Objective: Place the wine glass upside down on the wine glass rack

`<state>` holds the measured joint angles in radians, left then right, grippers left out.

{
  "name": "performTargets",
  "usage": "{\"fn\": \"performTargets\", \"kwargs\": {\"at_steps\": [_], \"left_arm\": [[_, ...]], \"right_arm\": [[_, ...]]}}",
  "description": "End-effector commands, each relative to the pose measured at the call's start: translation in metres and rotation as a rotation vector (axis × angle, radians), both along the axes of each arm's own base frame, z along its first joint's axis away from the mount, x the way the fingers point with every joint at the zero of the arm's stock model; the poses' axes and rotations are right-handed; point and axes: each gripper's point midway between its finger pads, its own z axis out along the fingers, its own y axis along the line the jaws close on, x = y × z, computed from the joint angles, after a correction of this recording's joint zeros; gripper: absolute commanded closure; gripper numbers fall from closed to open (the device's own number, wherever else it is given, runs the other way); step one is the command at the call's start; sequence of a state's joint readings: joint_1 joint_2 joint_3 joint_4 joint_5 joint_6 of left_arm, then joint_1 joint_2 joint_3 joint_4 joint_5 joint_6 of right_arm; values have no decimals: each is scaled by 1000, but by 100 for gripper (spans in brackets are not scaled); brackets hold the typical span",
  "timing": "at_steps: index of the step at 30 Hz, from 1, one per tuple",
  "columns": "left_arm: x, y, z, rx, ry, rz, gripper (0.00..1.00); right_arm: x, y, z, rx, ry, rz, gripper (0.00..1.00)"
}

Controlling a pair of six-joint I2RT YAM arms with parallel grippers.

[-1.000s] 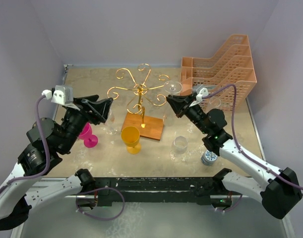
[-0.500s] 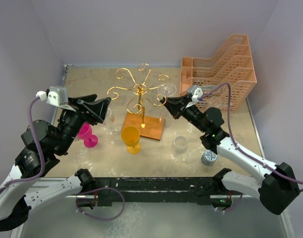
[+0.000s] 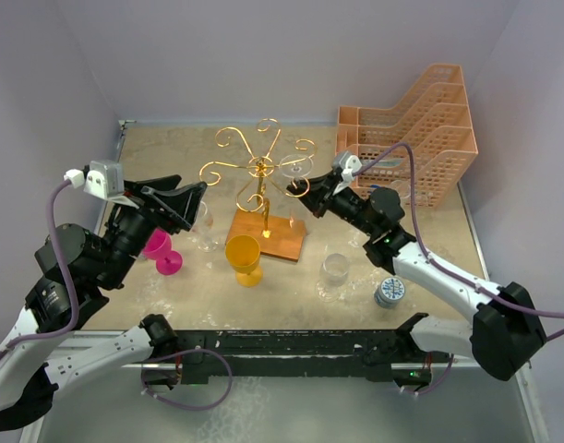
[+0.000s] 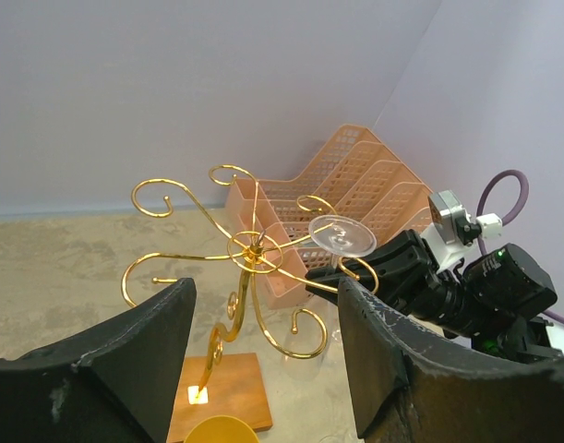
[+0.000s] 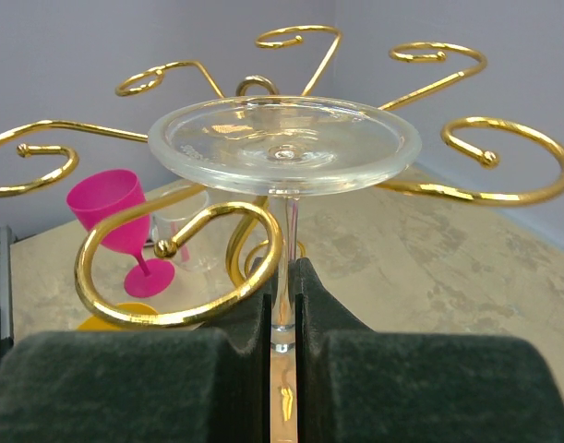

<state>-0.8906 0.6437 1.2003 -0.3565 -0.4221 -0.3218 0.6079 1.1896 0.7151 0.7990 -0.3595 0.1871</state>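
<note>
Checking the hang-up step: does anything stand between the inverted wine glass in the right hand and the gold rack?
Nothing foreign does. The right hand pinches the wine glass by its stem at the wine glass rack. Only one of the rack's own curled arms sits beside the stem. The pink goblet stands on the table beyond.

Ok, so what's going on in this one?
The right claw is shut on the stem of a clear wine glass, held upside down with its foot on top, right at the gold wine glass rack. The stem sits beside one curled arm, with the foot just above the arms; the glass is not hung yet. The left claw hangs open, holding nothing, near a pink goblet. A yellow goblet stands in front of the rack.
</note>
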Motion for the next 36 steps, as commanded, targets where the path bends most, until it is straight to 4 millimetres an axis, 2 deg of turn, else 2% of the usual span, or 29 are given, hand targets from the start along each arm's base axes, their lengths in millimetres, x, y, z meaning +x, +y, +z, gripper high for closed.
{"fn": "performTargets", "kwargs": {"at_steps": [1,23,30,36], "left_arm": [[-6,6,22,-57,-40,-7,39],[-2,2,24,-54,-37,-5,39],[0,-1,23,-48,-36,-6,39],[2,-4,23,-40,-35,-5,39]], "right_arm": [[-6,10,49,44,-137,67,100],[-30,14,29,-28,-154,177,100],[-45,9,31,-24,-188,208,100],[-44,1,34,11,-176,158,100]]}}
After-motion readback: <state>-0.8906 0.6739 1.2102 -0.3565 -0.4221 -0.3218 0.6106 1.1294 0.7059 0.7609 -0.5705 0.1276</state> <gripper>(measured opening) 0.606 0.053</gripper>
